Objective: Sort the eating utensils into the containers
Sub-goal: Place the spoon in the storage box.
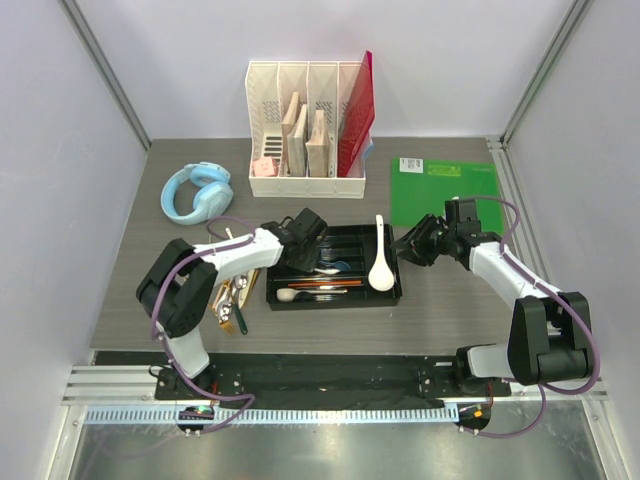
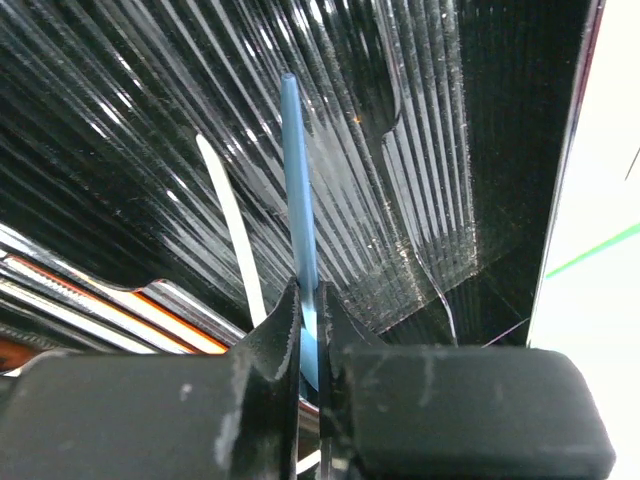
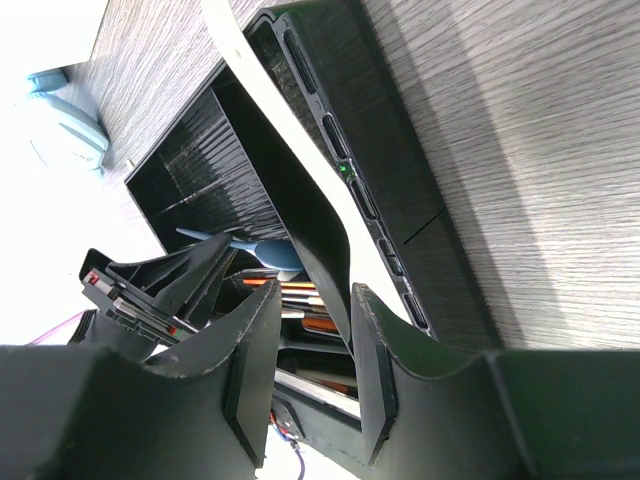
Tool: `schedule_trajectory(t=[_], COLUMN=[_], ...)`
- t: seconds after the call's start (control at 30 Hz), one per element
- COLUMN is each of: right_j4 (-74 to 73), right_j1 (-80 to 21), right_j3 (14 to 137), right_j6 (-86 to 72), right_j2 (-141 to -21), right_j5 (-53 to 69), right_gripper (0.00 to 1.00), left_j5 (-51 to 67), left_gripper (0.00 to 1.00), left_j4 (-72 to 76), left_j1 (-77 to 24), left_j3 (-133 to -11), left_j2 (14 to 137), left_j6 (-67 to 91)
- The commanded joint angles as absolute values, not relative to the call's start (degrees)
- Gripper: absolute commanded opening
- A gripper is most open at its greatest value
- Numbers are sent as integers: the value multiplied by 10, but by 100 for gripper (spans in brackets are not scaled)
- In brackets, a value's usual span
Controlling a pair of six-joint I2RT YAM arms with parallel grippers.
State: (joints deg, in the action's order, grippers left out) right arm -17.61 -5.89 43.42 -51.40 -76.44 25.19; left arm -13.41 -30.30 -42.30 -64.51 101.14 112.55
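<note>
The black cutlery tray [image 1: 392, 296] sits mid-table and holds several utensils, with orange and dark pieces in its front compartments [image 1: 322, 285]. My left gripper [image 1: 305, 240] hangs over the tray's left part and is shut on the handle of a blue spoon [image 2: 298, 190], which points down at the ribbed tray floor [image 2: 430, 150]; a thin white utensil [image 2: 232, 230] lies beside it. My right gripper [image 1: 408, 245] is open at the tray's right edge. The large white soup spoon [image 1: 381, 265] lies across the tray's right end, just ahead of the right fingertips [image 3: 262, 300]. The blue spoon also shows in the right wrist view [image 3: 265, 255].
More utensils, wooden and gold [image 1: 232, 295], lie on the table left of the tray. Blue headphones [image 1: 197, 192] sit at the back left. A white file organizer [image 1: 306, 130] stands at the back, and a green mat [image 1: 443, 190] lies at the back right.
</note>
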Motion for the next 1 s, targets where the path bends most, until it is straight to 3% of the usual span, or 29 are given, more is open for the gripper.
schedule_trajectory(t=[0.0, 0.2, 0.33, 0.97], right_j4=[-164, -161, -159, -147], right_j1=[-60, -61, -64, -77], right_j3=[434, 437, 435, 428], right_j6=[-512, -511, -513, -510], right_j2=[-765, -772, -768, -762], right_j5=[259, 265, 265, 291], right_gripper=[40, 40, 40, 40], left_j5=[-134, -135, -154, -151], left_gripper=[5, 7, 0, 1], left_j4=[-356, -381, -388, -405], left_j1=[-429, -429, -429, -465], left_j3=[-648, -637, -639, -643], left_j2=[991, 977, 967, 983], left_j6=[1129, 1138, 1138, 1207])
